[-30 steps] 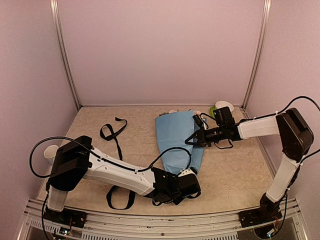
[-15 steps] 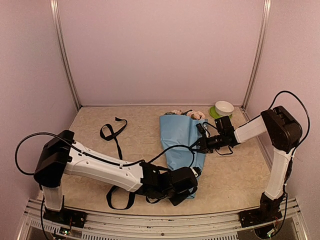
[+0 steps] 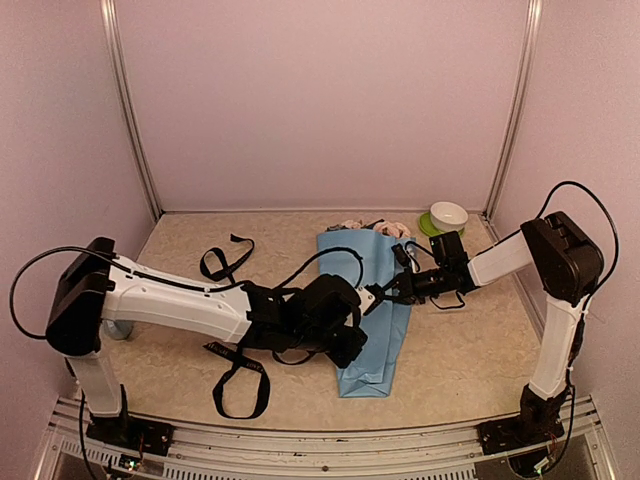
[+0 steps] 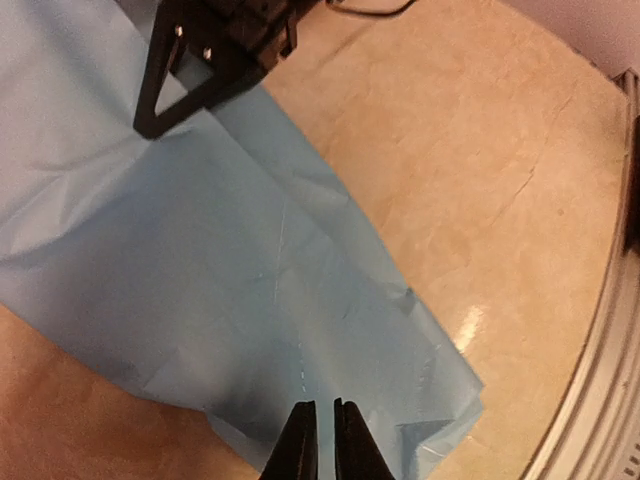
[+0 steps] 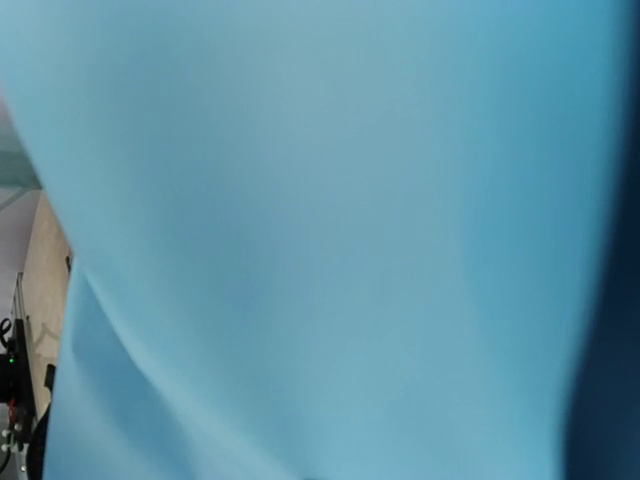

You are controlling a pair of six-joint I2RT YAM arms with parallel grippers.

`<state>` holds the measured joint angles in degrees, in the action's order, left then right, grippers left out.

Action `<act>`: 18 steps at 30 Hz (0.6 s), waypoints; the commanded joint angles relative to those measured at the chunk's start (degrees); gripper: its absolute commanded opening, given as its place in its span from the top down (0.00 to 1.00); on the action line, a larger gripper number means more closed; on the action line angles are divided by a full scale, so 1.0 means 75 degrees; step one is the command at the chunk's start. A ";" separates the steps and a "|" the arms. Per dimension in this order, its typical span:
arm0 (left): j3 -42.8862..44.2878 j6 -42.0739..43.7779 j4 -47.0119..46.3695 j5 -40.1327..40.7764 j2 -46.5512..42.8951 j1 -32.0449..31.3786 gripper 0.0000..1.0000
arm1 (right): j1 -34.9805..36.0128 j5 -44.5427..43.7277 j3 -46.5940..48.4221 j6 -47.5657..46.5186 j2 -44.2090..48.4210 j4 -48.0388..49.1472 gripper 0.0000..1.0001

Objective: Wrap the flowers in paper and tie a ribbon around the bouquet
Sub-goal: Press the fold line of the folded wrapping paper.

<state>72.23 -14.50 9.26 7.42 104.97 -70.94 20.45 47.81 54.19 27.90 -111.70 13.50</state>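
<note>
Now: the paper [image 3: 376, 350] is thin, matte and light blue, finely wrinkled. It is folded over into a long flat wrap, broad at the far end and narrowing toward the near edge of the table [image 3: 470, 350]. The table top is beige, stone-patterned and glossy enough to show a glare spot. The flowers [image 3: 388, 229] show only as small pale blooms poking from the wrap's wide far end. The ribbon [image 3: 222, 262] is flat, black and floppy, lying loose left of the paper. It has one loop toward the back and one near the front edge, and the run between them passes under the left arm.

Count: one paper wrap, one ribbon, one flower bunch, two arms. One white bowl [image 3: 448, 213] sits on one green saucer [image 3: 430, 227] in the far right corner.

The left arm reaches low from its base across to the right, with its wrist over the paper's left edge about mid-length. The left gripper [image 4: 322, 442] points at the paper with its fingers drawn almost together, leaving a hairline slit. No paper layer sits in that slit.

The right arm stands up from its base, elbow high, forearm angled down and left. The right gripper [image 3: 390, 289] is pressed closed at the paper's right edge, opposite the left one. Its black triangular finger lies against the blue sheet. The right wrist view is filled with blurred blue paper.
</note>
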 commanded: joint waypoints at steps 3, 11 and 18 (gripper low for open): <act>0.0719 0.0544 0.0679 0.0691 0.1224 -0.0561 0.92 | -0.0078 0.0017 -0.0120 -0.0045 -0.0109 0.0092 1.00; 0.1316 0.1100 0.1035 0.0833 0.2345 -0.1136 0.92 | -0.0078 -0.0028 -0.0125 0.0052 -0.0023 0.0146 1.00; 0.1280 0.1035 0.1119 0.0378 0.2759 -0.1098 0.91 | -0.0078 -0.0323 0.0031 0.0007 0.0252 -0.0328 1.00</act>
<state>82.81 -7.18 15.66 12.75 123.42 -79.29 20.45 47.66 53.80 28.42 -111.70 14.17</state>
